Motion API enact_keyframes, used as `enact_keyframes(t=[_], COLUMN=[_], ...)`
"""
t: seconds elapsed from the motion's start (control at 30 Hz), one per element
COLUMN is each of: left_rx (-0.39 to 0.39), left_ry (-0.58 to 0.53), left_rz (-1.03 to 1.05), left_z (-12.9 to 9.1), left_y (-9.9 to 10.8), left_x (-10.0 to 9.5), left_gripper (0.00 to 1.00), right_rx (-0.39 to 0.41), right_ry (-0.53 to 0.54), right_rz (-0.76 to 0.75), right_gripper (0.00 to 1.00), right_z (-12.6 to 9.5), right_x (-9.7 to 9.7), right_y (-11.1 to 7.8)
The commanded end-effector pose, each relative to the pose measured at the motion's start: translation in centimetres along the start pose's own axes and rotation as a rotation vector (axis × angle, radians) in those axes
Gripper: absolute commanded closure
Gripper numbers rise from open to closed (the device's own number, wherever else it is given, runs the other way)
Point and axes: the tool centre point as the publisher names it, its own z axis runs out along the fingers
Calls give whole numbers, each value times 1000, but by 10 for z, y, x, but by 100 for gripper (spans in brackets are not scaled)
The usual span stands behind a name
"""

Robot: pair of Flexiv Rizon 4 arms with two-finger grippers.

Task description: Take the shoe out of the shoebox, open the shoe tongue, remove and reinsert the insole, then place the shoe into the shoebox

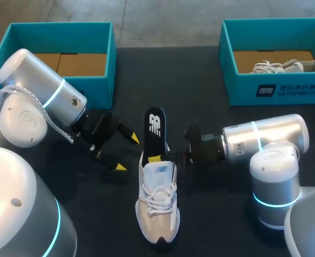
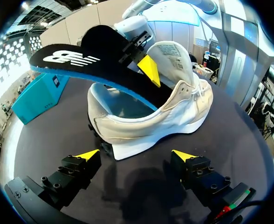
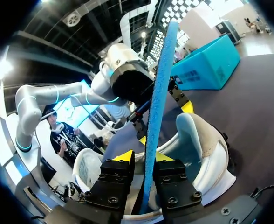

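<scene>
The white shoe lies on the dark table between both arms, out of the teal shoebox. Its black insole stands half out of the opening. The right gripper is part open around the insole. The left gripper waits open beside the heel, holding nothing. I think the insole step is in hand. The next move probably needs the left gripper to steady the shoe.

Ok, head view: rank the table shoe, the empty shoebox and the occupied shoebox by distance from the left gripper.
1. Shoe, just beside the left gripper, toward the middle.
2. Empty shoebox, at the table's back left.
3. Occupied shoebox, at the back right corner.
</scene>
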Motion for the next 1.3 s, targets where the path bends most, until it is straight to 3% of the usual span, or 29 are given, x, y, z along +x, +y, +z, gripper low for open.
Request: enact_keyframes(t=[0.03, 0.27, 0.97, 1.07, 1.13, 1.3], left_rx=[-4, -4, -4, -4, -4, -4], left_ry=[0, 0, 0, 0, 0, 0], left_rz=[0, 0, 0, 0, 0, 0], left_z=[-1, -1, -1, -1, -1, -1], left_y=[-1, -1, -1, -1, -1, -1], left_x=[1, 1, 1, 1, 1, 1], left_gripper=[0, 0, 0, 0, 0, 0], right_rx=[-11, -50, -110, -111, -110, -97], right_ry=[-11, -25, -34, -35, -35, -27], right_rz=[-6, -21, -34, -35, -36, -35], right_gripper=[76, 72, 81, 84, 100, 100], right_z=[1, 0, 1, 1, 1, 1], right_x=[3, 2, -4, -5, -5, -6], right_y=[3, 11, 22, 23, 23, 23])
